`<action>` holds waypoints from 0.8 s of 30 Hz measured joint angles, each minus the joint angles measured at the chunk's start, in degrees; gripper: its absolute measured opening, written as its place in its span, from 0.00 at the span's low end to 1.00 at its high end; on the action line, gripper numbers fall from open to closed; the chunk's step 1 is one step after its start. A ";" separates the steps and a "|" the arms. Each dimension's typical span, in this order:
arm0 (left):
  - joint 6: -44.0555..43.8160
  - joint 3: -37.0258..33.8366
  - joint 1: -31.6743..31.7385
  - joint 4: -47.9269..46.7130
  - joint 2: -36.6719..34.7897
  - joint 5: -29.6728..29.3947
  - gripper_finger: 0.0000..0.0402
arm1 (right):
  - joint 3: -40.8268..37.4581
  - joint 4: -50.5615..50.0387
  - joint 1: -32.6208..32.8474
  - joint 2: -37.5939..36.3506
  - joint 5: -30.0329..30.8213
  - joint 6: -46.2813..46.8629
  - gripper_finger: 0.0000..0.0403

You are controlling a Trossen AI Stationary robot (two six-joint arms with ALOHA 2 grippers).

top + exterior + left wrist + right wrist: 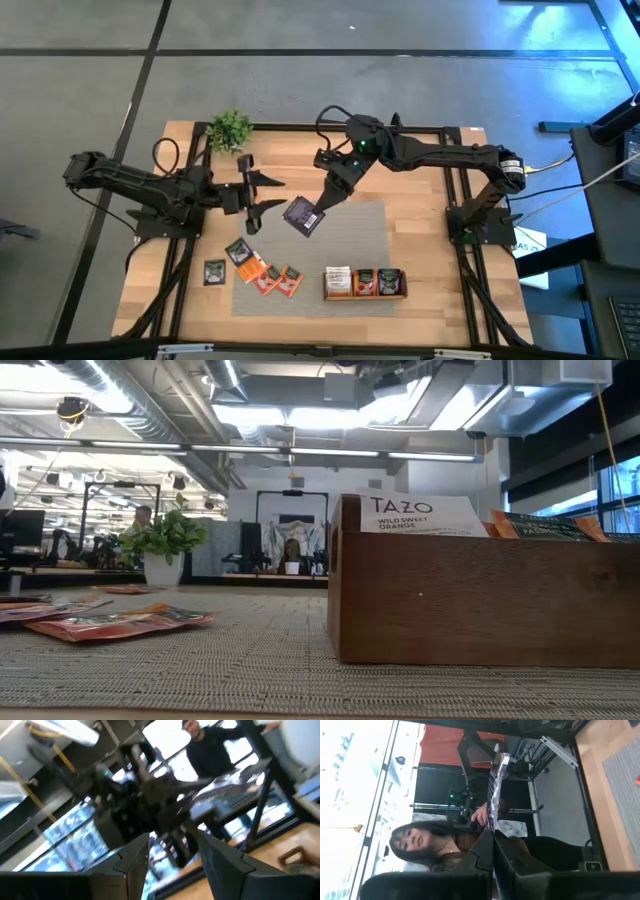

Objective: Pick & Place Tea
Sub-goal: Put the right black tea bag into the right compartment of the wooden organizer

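My right gripper (320,205) hangs over the grey mat (350,235), shut on a dark tea sachet (301,216). The right wrist view shows this sachet (496,785) edge-on beyond the fingers. My left gripper (262,194) stands open just left of it, above the table's left part, with nothing between its fingers (135,862). Several orange and dark sachets (262,270) lie flat on the mat's near left part, and one dark sachet (214,272) lies on the wood beside it. The wooden tray (365,284) on the mat's near edge holds sachets standing upright (420,515). My right gripper pinches the dark sachet between its two fingers at one edge (492,827). The fingers come roughly level, slanting from the table's far right. The sachet sticks out past the fingertips toward the left arm, lifted clear of the mat.
A small potted plant (230,130) stands at the table's far left. The tray wall (480,600) stands close before the low camera. The mat's far right part is bare. People show in the room beyond the table.
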 joint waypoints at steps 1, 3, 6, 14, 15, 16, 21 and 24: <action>1.02 0.01 0.00 0.44 0.01 1.08 0.42 | 0.00 0.00 0.00 0.00 0.00 0.05 0.01; 5.50 0.01 0.04 1.01 0.06 1.74 0.42 | 0.00 0.00 0.00 0.00 0.41 -0.01 0.01; 13.86 0.01 0.07 1.06 0.68 1.72 0.41 | 0.00 0.13 0.00 0.00 0.85 -0.01 0.01; 20.45 0.01 -0.03 6.80 5.20 3.83 0.36 | 0.00 -0.01 0.00 0.00 1.86 0.55 0.01; 21.03 0.01 -0.17 7.86 5.59 3.81 0.36 | 0.00 -0.13 0.00 0.00 1.93 0.95 0.01; 21.55 0.02 -0.37 8.96 5.94 3.80 0.35 | 0.00 -0.15 0.00 0.00 1.92 1.44 0.01; 22.90 0.03 -0.53 9.25 6.67 3.82 0.30 | 0.00 -0.19 -0.01 0.02 1.96 1.49 0.01; 23.89 0.03 -0.95 9.39 6.63 5.33 0.26 | 0.00 -0.20 -0.04 0.02 1.95 1.54 0.01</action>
